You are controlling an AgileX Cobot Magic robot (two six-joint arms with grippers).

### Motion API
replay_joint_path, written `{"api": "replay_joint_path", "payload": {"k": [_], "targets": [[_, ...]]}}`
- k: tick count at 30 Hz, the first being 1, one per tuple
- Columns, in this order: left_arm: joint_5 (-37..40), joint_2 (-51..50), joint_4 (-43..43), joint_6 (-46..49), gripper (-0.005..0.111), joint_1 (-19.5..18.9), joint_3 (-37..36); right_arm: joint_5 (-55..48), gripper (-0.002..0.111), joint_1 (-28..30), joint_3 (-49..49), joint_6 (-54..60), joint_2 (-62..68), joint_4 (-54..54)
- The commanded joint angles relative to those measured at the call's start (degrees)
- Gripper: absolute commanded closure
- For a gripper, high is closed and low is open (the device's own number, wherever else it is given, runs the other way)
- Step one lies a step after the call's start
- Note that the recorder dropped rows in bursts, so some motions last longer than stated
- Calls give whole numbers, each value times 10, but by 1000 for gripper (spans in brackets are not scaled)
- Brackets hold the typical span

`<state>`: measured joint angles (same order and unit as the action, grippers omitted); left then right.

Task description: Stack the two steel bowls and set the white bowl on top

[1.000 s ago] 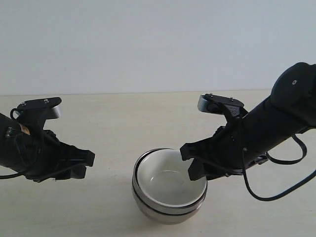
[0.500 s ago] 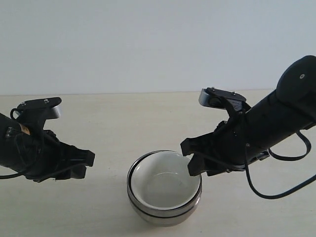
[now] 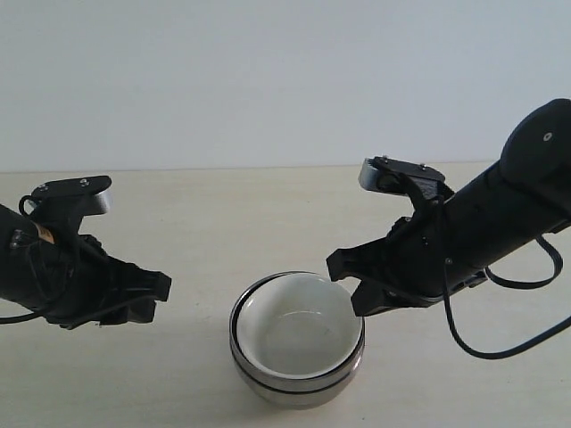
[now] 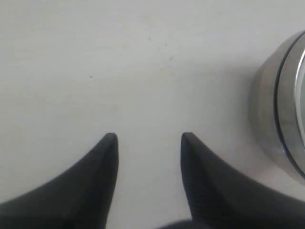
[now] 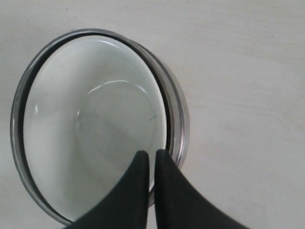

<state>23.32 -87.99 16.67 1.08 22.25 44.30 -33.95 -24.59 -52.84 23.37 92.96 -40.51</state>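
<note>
Exterior view: white bowl (image 3: 290, 334) under hand (image 3: 351, 287)

white bowl (image 3: 297, 334) in stacked steel bowls (image 3: 294, 390) | stack on table (image 3: 223, 223)

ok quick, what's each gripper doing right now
Left gripper: open, holding nothing, over the table.
Right gripper: shut, holding nothing, at the white bowl rim.

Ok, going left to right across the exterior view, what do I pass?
left hand → steel bowls with the white bowl nested inside → right hand
</note>
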Motion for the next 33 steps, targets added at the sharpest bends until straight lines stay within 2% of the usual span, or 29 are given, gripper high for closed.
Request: {"api": "replay_joint_path", "payload": {"k": [1, 33], "targets": [[3, -1, 5, 3, 66, 3, 3, -3, 108, -1, 1, 6, -4, 0], [2, -1, 19, 7, 66, 3, 3, 8, 108, -1, 1, 6, -3, -9]]}}
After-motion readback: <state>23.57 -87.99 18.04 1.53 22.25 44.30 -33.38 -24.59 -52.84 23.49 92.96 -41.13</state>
